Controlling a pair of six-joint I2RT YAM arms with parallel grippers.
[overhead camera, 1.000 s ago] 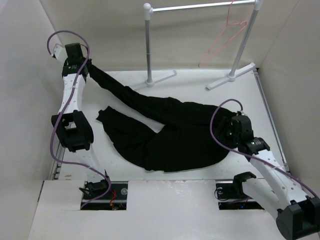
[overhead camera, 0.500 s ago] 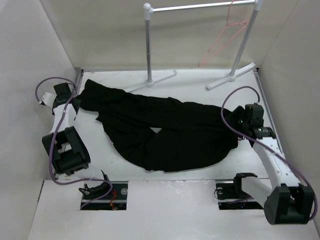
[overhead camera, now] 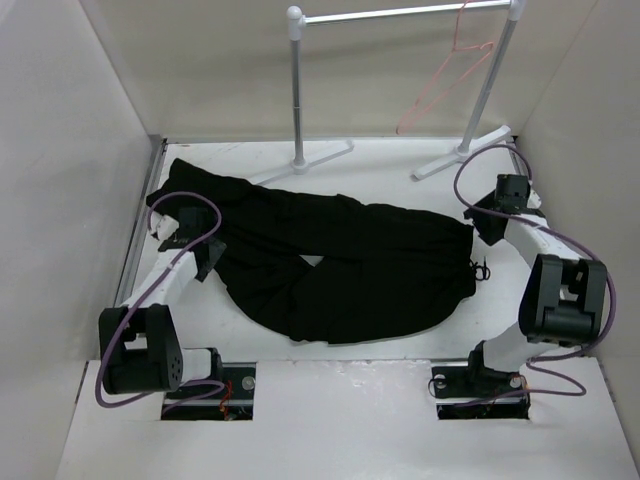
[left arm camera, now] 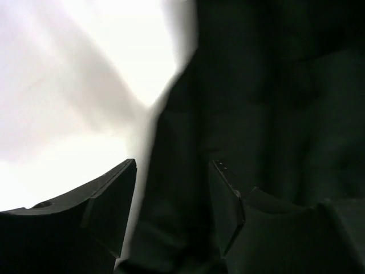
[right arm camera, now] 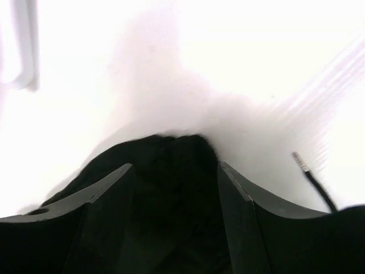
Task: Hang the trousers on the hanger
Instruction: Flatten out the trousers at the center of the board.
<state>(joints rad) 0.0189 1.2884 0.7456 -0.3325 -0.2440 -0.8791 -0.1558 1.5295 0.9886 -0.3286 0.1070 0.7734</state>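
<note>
The left wrist view is blurred: the trousers [left arm camera: 274, 114] read as one dark mass (no seams visible). In the right wrist view, the left edge crops the white rack foot [right arm camera: 23, 45], and a black cord [right arm camera: 316, 185] vanishes behind the finger.

Right gripper [right arm camera: 173, 166] low over white table [right arm camera: 256, 57], jaws spread wide. Both fingers [right arm camera: 97, 194] dark, wedge-shaped, rising from bottom corners. Trousers [right arm camera: 171, 228] fill gap between them – black cloth, rumpled, edge peaking in rounded hump just past fingertips. Whether fingers touch cloth: cannot tell. Thin black cord [right arm camera: 316, 188] with pale tip lies on table just right of right finger, apart from hump. White tube [right arm camera: 23, 45] at upper left, blurred – well apart from cloth. Table glare washes out far side.
</note>
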